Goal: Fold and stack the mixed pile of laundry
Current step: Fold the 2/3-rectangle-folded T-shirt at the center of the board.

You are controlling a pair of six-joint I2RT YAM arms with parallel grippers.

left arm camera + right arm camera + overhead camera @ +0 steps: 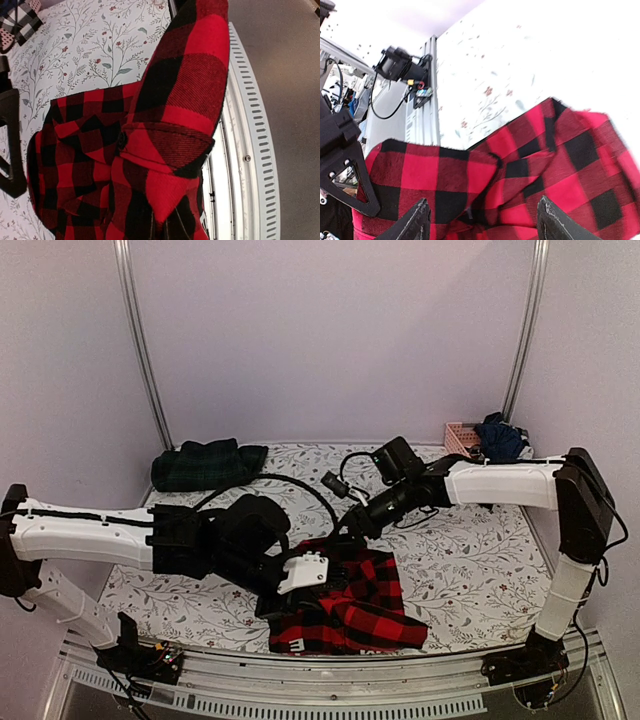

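Note:
The red-and-black checked flannel shirt lies bunched on the table cloth near the front edge. My left gripper is at its left side. In the left wrist view the shirt fills the middle of the frame and its cloth runs down into the shut jaws of that gripper. My right gripper hovers over the shirt's far edge. In the right wrist view it is wide open, and its fingers span the flannel without closing on it. A folded dark green tartan piece lies at the back left.
A pink slatted basket at the back right holds dark navy clothes. The white leaf-patterned table cloth covers the table. A metal rail runs along the front edge, just beside the shirt.

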